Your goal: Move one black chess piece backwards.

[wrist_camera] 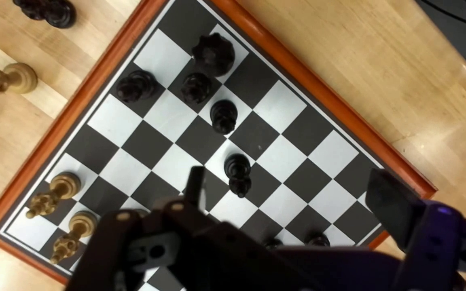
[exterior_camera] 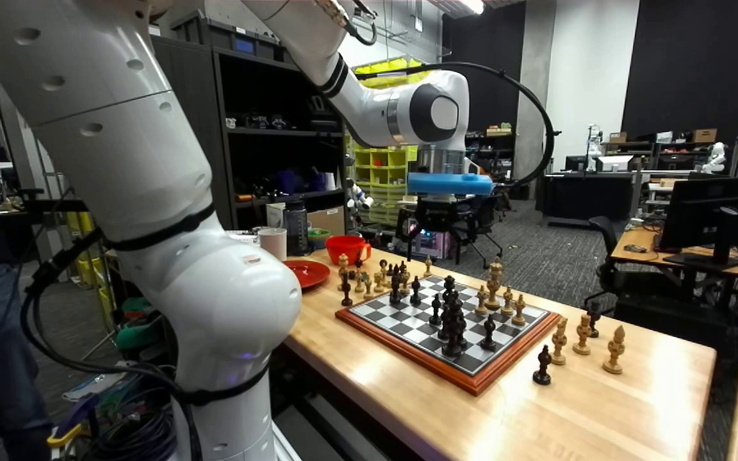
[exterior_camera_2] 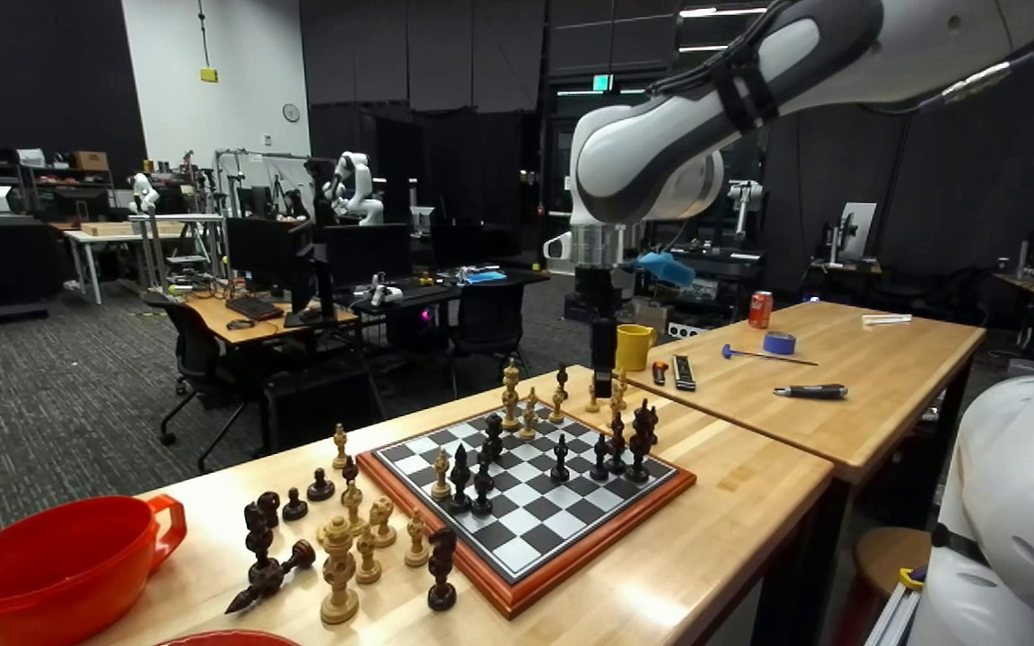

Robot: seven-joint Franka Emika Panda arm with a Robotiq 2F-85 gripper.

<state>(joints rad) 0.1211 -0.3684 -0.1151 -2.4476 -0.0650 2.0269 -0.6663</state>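
The chessboard has an orange-brown frame (exterior_camera: 407, 355) and also shows in an exterior view (exterior_camera_2: 517, 592) and the wrist view (wrist_camera: 330, 97). Several black chess pieces stand on it. In the wrist view one black piece (wrist_camera: 237, 173) stands near the left fingertip, apart from it. Another black piece (wrist_camera: 223, 117) and more black pieces (wrist_camera: 196, 88) stand farther up the board. Bases of further black pieces (wrist_camera: 318, 239) are partly hidden behind the gripper. My gripper (wrist_camera: 289, 178) is open and empty, held above the board and the pieces, in both exterior views (exterior_camera: 434, 253) (exterior_camera_2: 603, 381).
Light wooden pieces (exterior_camera_2: 511, 395) stand on the board. Loose pieces stand or lie beside it, including black ones (exterior_camera: 542, 366) and light ones (exterior_camera: 614, 351). A red cup (exterior_camera_2: 59, 565), a red plate (exterior_camera: 308, 273) and a yellow mug (exterior_camera_2: 633, 348) are nearby.
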